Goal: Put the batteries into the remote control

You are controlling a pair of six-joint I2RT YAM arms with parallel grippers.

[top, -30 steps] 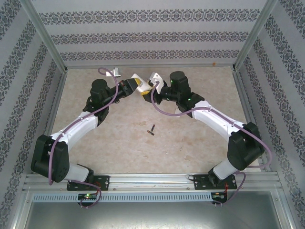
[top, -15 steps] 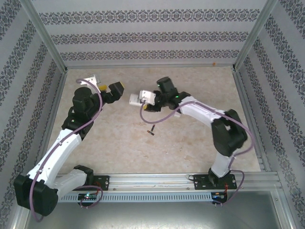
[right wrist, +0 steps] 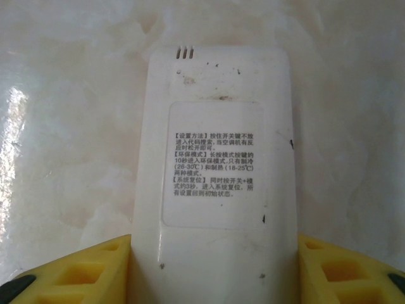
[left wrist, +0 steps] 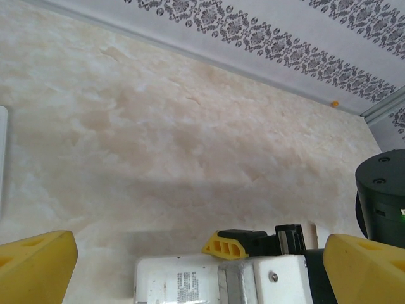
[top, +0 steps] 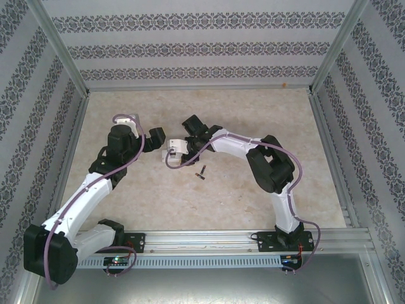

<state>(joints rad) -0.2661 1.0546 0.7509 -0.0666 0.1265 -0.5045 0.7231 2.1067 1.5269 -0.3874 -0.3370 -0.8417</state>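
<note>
A marbled beige tabletop [top: 190, 209], enclosed by patterned walls [top: 202, 44], is seen from above. On the left, the left hand [top: 154, 138] is held high over the tabletop. Its yellow fingers [left wrist: 35, 266] are spread fully apart and nothing is gripped between them. It is pointed at one end of a white remote control [top: 172, 151], well above it and not touching.

The remote control is found left of centre, between the two hands. Whether it rests on the tabletop or is lifted just clear of it cannot be told. Its back, marked with a printed label [right wrist: 214, 164] of Chinese text, is turned toward the right wrist camera. The right hand [top: 181, 149] is closed partway around the remote control, with a yellow finger [right wrist: 69, 272] pressed against each long side.

Further right and nearer the arm bases, the batteries [top: 202, 172] are seen lying on the bare tabletop as small dark shapes, apart from both hands. There are two of them.
</note>
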